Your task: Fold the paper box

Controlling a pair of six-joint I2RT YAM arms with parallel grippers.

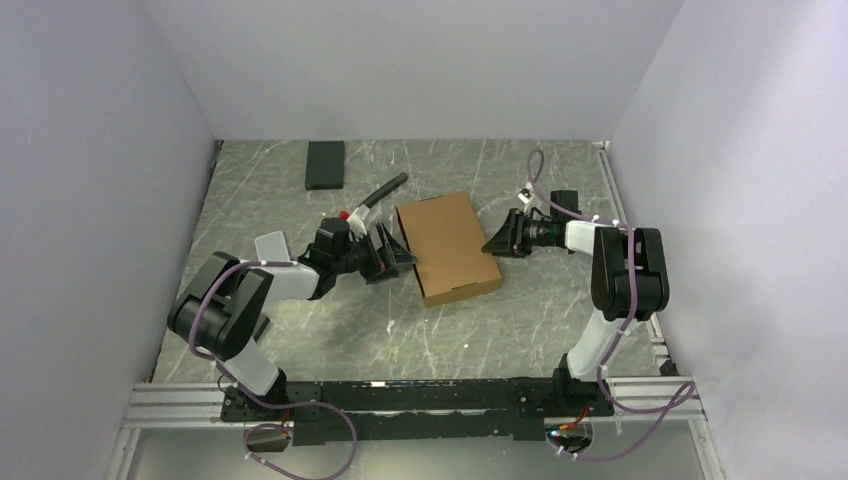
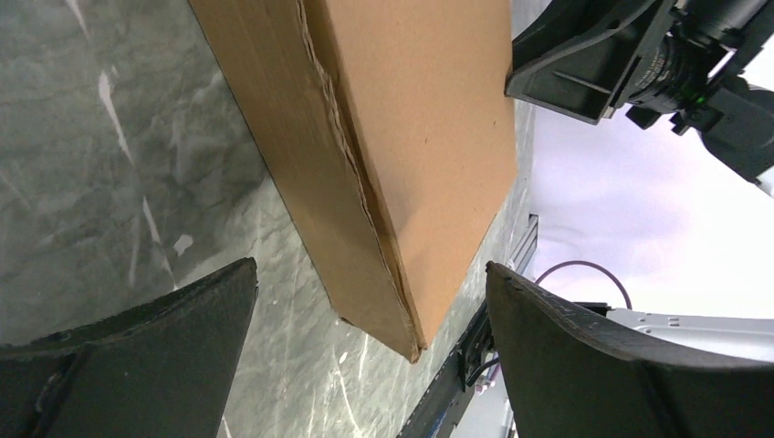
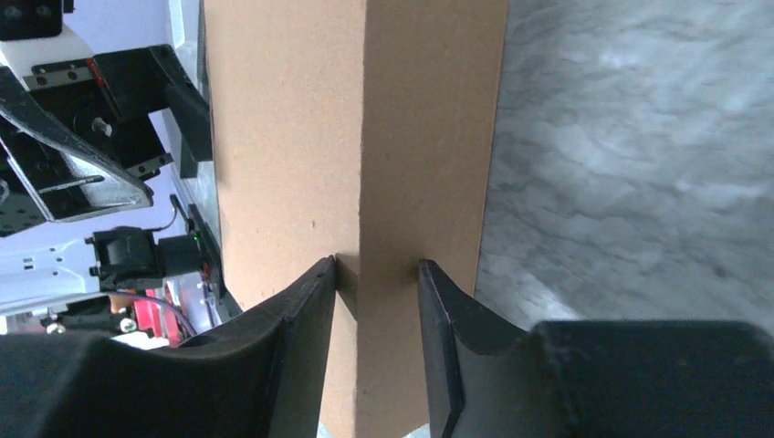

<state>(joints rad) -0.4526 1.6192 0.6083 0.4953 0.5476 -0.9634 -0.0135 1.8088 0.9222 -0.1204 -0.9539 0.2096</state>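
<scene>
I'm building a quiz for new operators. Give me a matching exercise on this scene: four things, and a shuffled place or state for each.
1. paper box
2. left gripper
3. right gripper
4. black block

A. jaws narrowed at the box's right side
B. far edge of the table, apart from the rest
C. brown, closed, mid-table
D. jaws wide open, by the box's left side

Pairs: 1-C, 2-D, 3-A, 4-B.

Robotics lab test cell: plain white walls [image 1: 100, 150] boxing in a marbled counter [image 1: 330, 335], two cabled arms [image 1: 232, 305] bolted to an aluminium rail [image 1: 180, 405].
</scene>
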